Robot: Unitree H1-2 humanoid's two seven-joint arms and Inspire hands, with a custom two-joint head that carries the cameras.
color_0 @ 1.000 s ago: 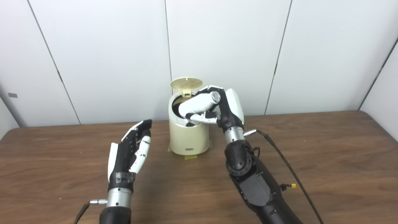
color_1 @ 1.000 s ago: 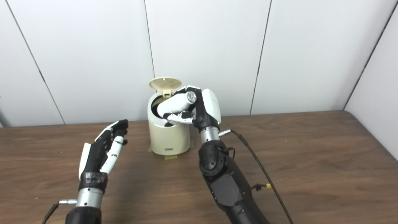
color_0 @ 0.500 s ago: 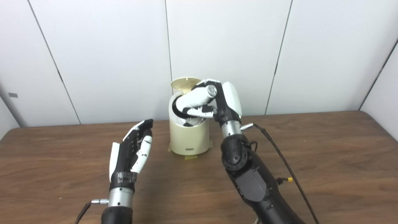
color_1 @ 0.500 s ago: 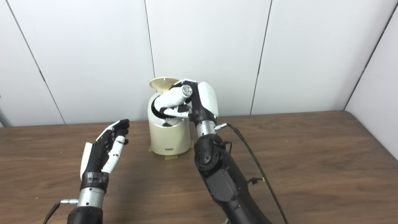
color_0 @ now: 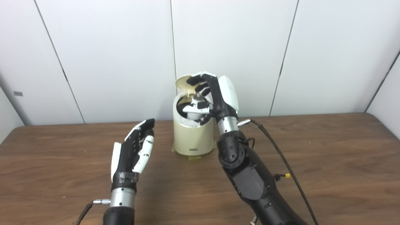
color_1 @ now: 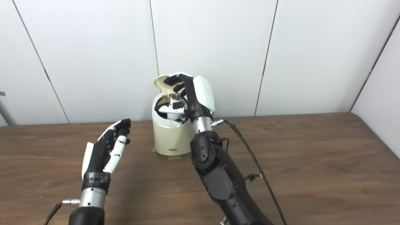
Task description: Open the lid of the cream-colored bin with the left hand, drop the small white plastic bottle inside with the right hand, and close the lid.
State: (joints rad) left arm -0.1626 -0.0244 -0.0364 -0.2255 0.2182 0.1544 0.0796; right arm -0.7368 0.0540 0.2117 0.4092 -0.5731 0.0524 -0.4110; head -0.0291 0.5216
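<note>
The fingers (color_0: 197,82) of the right hand (color_0: 215,95) are spread apart above the mouth of the cream-colored bin (color_0: 193,131), their dark tips against the raised lid (color_0: 184,82); the thumb reaches across the opening. The small white plastic bottle (color_0: 196,107) stands nearly upright inside the rim, its silvery cap topmost, just above the thumb. Whether the thumb touches it I cannot tell, and the hand grips nothing. The left hand (color_0: 134,153) hovers at eight o'clock from the bin, palm turned inward, fingers straight and slightly apart, holding nothing.

The bin sits toward twelve o'clock on the table (color_0: 328,162), close to the wall panels (color_0: 93,56), with bare wood open at three and nine o'clock and toward six between the two forearms. A black cable (color_0: 281,159) trails from the right wrist toward five o'clock.

The bin is a smooth, matte plastic cylinder with a dark interior and a round, hinged lid tilted back; strips of yellowish tape (color_0: 193,157) show at its foot. The table is dark wood-grain with a rounded far corner. The hands are glossy white shell over black.
</note>
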